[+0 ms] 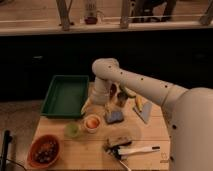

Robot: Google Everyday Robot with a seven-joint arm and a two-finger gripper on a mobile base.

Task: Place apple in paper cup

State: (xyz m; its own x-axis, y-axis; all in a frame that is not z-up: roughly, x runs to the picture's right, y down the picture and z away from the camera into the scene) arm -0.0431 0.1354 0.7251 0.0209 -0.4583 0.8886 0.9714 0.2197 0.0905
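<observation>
Nearest to me an orange bowl [45, 151] on the counter [95, 156], then a green cup [72, 130], just beside it the paper cup [92, 128] with the apple [92, 121] inside, behind it I see the gripper [111, 103], fingers spread, holding nothing, green tray [65, 95] farther left.

A light wooden table [85, 154] carries a deep green rectangular plastic tray [65, 95] at its far left corner. Nearer than the tray, a small light-green cup [72, 130] stands just off its front edge, and a round orange bowl [30, 152] with dark contents sits further forward, at the table's near left corner. To the right of the tray lie a blue-grey sponge [114, 117], a yellow banana [139, 102] and a pale flat packet [146, 113], and well forward and right of it rests a white-handled tool [136, 150].
</observation>
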